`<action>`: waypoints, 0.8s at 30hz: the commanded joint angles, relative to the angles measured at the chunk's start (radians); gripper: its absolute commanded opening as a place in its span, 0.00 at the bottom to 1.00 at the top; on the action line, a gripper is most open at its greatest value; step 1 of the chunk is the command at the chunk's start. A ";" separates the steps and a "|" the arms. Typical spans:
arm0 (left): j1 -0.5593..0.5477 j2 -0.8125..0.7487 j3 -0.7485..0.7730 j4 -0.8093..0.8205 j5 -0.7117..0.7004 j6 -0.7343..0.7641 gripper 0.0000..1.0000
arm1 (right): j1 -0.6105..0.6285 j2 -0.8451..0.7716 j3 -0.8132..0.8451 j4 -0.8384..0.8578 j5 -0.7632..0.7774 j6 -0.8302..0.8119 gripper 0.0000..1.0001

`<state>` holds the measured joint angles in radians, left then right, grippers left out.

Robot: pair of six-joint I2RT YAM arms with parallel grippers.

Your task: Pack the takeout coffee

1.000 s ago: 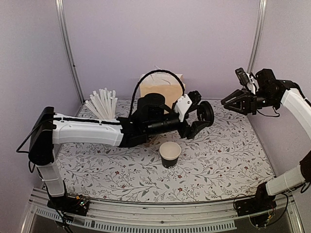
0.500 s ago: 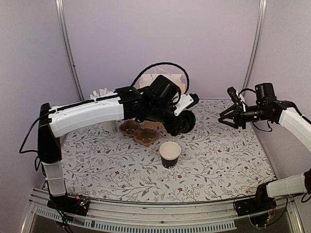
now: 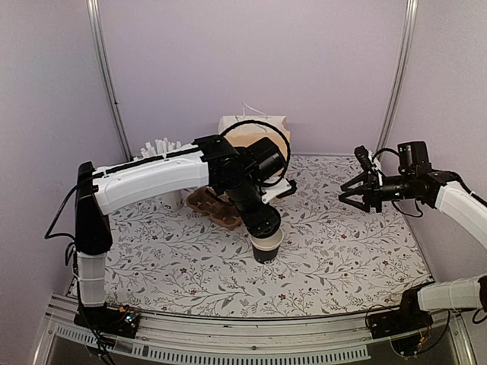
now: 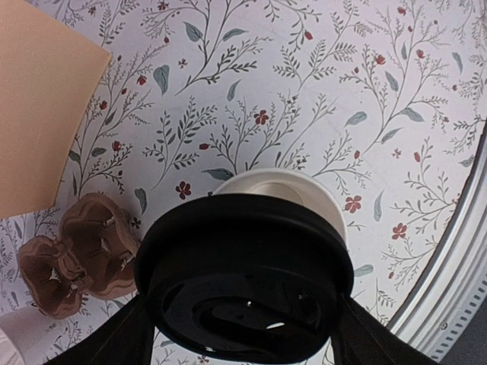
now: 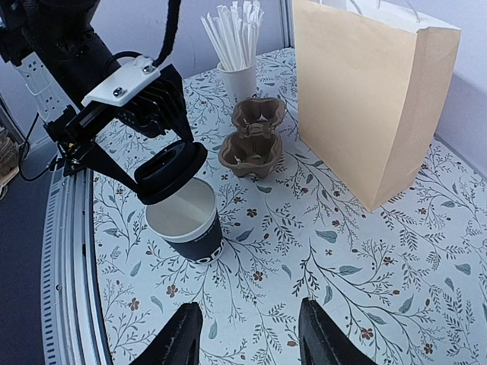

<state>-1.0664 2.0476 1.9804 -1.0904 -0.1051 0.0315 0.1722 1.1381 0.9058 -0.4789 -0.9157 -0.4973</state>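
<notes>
The black paper cup (image 3: 265, 249) with its white inside stands open on the floral table; it also shows in the right wrist view (image 5: 185, 222) and partly in the left wrist view (image 4: 283, 190). My left gripper (image 3: 262, 226) is shut on the black round lid (image 4: 245, 281) and holds it tilted just above the cup's near rim; the lid also shows in the right wrist view (image 5: 169, 172). My right gripper (image 3: 346, 192) is open and empty, hovering over the table to the right of the cup.
A brown pulp cup carrier (image 3: 215, 207) lies behind the cup, also in the right wrist view (image 5: 253, 140). A tan paper bag (image 5: 364, 91) stands at the back. A white cup of white sticks (image 5: 234, 44) is at the back left.
My left gripper has come down and forward with the lid, from the right of the cup to just over it. My right gripper has dropped lower and moved slightly left.
</notes>
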 commanded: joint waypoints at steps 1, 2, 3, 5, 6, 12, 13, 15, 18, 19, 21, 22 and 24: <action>0.010 0.034 0.048 -0.060 0.049 -0.063 0.80 | 0.020 -0.020 -0.028 0.036 -0.016 0.012 0.46; 0.011 0.041 0.054 -0.062 0.048 -0.067 0.80 | 0.024 -0.017 -0.030 0.036 -0.016 0.010 0.46; 0.011 0.043 0.061 -0.065 0.041 -0.068 0.80 | 0.027 -0.016 -0.032 0.039 -0.019 0.010 0.46; 0.012 0.050 0.067 -0.066 0.034 -0.068 0.80 | 0.032 -0.012 -0.033 0.042 -0.027 0.010 0.46; 0.013 0.052 0.068 -0.066 0.035 -0.068 0.80 | 0.033 -0.011 -0.033 0.043 -0.028 0.010 0.46; 0.011 0.065 0.061 -0.066 0.046 -0.073 0.79 | 0.034 -0.015 -0.045 0.046 -0.029 0.006 0.46; 0.012 0.067 0.060 -0.065 0.046 -0.070 0.79 | 0.035 -0.015 -0.045 0.046 -0.031 0.005 0.46; 0.012 0.077 0.066 -0.062 0.048 -0.068 0.79 | 0.036 -0.016 -0.047 0.046 -0.032 0.005 0.46; 0.012 0.092 0.077 -0.059 0.056 -0.063 0.79 | 0.036 -0.017 -0.047 0.046 -0.032 0.003 0.46; 0.012 0.097 0.080 -0.057 0.061 -0.062 0.80 | 0.036 -0.017 -0.047 0.045 -0.032 0.003 0.46; 0.013 0.103 0.082 -0.055 0.067 -0.060 0.79 | 0.036 -0.016 -0.048 0.045 -0.031 0.003 0.46; 0.013 0.105 0.082 -0.055 0.066 -0.059 0.80 | 0.036 -0.017 -0.048 0.045 -0.031 0.001 0.46; 0.015 0.109 0.081 -0.054 0.066 -0.057 0.80 | 0.035 -0.015 -0.050 0.045 -0.031 0.000 0.46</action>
<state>-1.0657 2.1441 2.0357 -1.1419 -0.0563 -0.0303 0.2031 1.1271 0.8707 -0.4469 -0.9302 -0.4934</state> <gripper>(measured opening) 0.797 0.461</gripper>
